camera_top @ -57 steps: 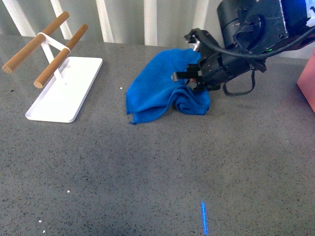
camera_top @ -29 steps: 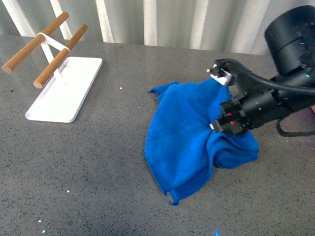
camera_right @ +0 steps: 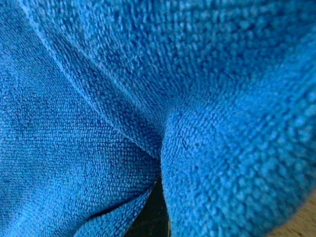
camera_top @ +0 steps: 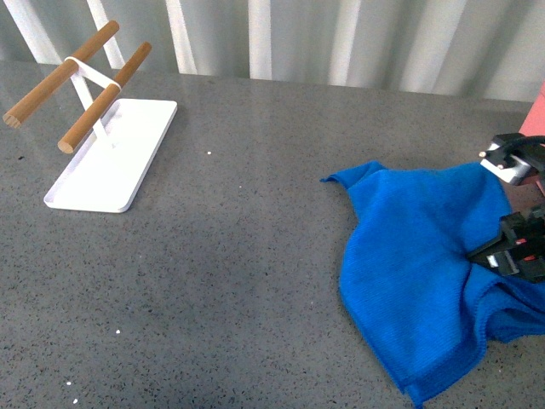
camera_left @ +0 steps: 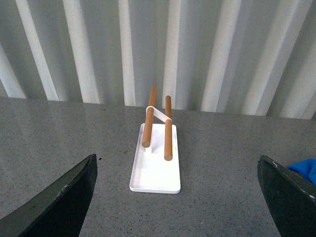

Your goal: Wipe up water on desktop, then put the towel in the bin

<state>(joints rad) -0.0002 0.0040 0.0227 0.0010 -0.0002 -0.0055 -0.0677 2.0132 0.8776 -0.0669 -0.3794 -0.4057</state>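
Bench: dark-grey speckled top, spans the whole front view.

Towel: blue microfibre, lying on the bench at the near right. It is bunched rather than flat, with one corner pointing left toward the middle and a stitched edge at the near side. Well apart from the rack. It fills the right wrist view, which shows only folds and pile but for a dark fingertip at the bottom centre and a bit of brownish surface at the lower right corner.

Rack: white flat base with two wooden bars on a white upright, at the far left of the bench. In the left wrist view it sits dead centre.

Bin: just a pink sliver at the right frame edge, beyond the towel. Too little shows to place it better.

Right hand: at the right edge, half out of frame. One finger sits above a gathered fold of towel and one below, so it looks clamped on the cloth, though the crop makes that less than certain.

Left hand: fingers spread wide with nothing between them, above bare bench and facing the rack.
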